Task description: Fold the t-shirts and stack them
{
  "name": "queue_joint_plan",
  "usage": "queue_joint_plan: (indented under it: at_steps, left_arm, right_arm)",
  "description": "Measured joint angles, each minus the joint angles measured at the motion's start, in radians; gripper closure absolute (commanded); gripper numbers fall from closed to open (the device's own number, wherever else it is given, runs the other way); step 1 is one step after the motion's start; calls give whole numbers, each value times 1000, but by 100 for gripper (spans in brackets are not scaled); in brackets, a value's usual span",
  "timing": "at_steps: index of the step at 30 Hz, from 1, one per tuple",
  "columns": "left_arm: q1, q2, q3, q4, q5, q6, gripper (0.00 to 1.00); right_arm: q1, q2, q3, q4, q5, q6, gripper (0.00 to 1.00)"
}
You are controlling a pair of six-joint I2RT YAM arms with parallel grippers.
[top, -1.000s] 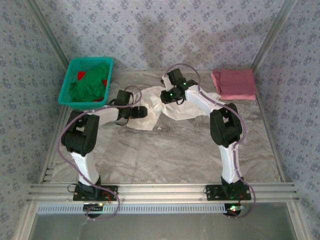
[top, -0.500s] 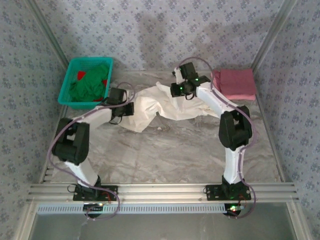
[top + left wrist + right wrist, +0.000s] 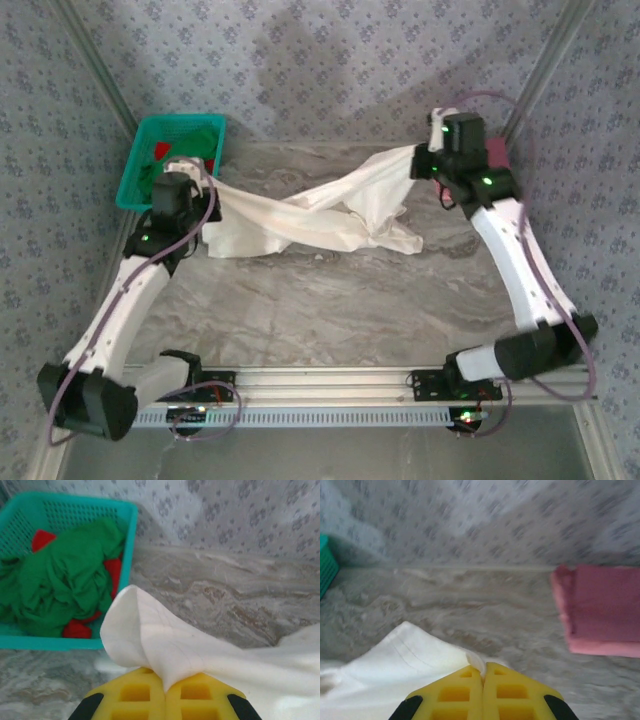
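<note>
So both arms are flung out wide here; the left gripper [image 3: 212,190] has its yellow fingers [image 3: 135,692] pressed together on one end of the cream-white t-shirt [image 3: 310,215], and in the left wrist view a fold of the cloth pokes up out of the pinch; the right gripper [image 3: 418,162] does the same thing at the other end, squeezed tight on a corner of that white cloth; the shirt runs between them as a twisted band, its ends lifted off the marble table [image 3: 330,310] and its middle sagging and bunched on the surface; the dusty pink t-shirt [image 3: 605,607] lies folded flat in the far right corner, just behind the right gripper and apart from the white one; the teal basket [image 3: 185,120] sits in the far left corner just beyond the left gripper, stuffed with green cloth [image 3: 65,580] and a few red bits [image 3: 42,539].
</note>
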Motion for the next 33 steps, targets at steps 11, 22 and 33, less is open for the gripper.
queue_joint_plan:
  at_steps: [11, 22, 33]
  left_arm:
    - [0, -280, 0, -9, 50, 101, 100]
    - [0, -224, -151, 24, 62, 111, 100]
    - [12, -182, -306, 153, -3, 111, 100]
  right_arm:
    - [-103, -203, 49, -69, 75, -84, 100]
    - [-199, 277, 321, -39, -56, -122, 100]
    - [-269, 956, 1159, -40, -185, -67, 1]
